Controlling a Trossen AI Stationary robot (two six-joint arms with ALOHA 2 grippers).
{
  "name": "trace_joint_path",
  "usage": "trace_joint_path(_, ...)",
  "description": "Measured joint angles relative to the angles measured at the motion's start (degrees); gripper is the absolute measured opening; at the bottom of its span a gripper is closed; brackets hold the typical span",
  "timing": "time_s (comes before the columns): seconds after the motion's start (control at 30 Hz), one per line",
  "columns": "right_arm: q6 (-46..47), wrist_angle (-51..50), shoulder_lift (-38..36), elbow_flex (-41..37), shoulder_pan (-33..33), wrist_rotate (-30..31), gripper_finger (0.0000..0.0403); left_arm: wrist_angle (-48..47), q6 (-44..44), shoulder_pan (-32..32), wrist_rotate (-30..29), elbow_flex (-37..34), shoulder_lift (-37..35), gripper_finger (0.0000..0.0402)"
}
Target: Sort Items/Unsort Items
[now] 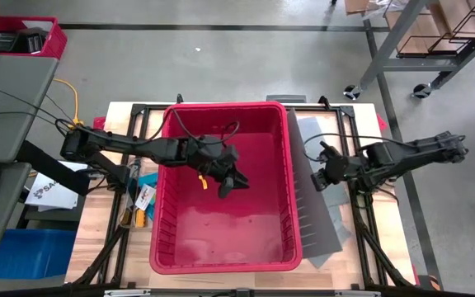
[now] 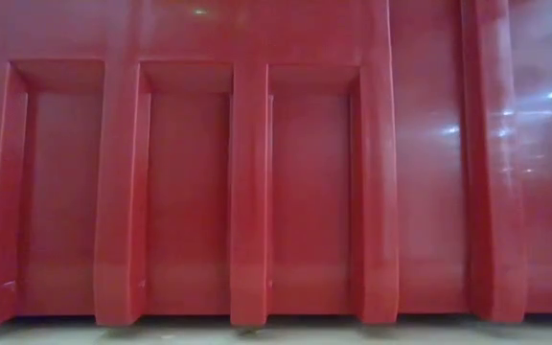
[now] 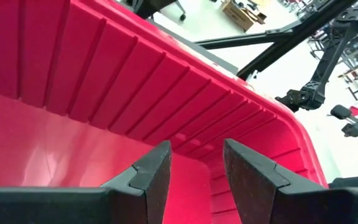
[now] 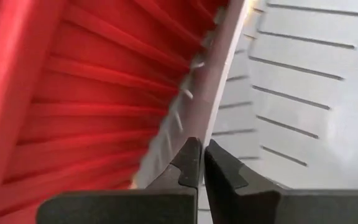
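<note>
Lying on the wooden surface just left of the glossy, ribbed red plastic bin, a few small items showed as blocky yellow and blue bits, too small to make out further. Inside the bin hung the left claw, its dark fingers parted around nothing. The right claw was closed and empty, over a grey ridged sheet beside the bin.

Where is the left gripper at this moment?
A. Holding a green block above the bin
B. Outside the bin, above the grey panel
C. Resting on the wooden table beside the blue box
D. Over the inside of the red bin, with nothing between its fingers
D: in the high view the left gripper is over the inside of the red bin, and its wrist view shows parted fingers with only the bin between them.
</note>
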Motion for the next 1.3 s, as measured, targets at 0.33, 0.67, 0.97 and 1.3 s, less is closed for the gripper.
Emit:
trace_joint_path(0.33,-2.7,9.8,2.8,0.0,0.0,0.4,0.0029,3.5,0.4,-0.3,0.1,0.0,-0.4,0.0145)
trace_joint_path(0.67,0.7,8.7,10.5,-0.2,0.0,0.4,0.0099,5.0,0.0,-0.3,0.2,0.0,-0.4,0.0145)
trace_joint_path(0.97,1.9,9.9,15.4,0.1,0.2,-0.7,0.0037,6.8,0.0,-0.2,0.2,0.0,-0.5,0.0145)
trace_joint_path(1.3,0.8,-20.9,9.7,14.6,0.7,8.0,0.0001,19.1,0.5,2.2,1.5,0.0,-3.6,0.0145)
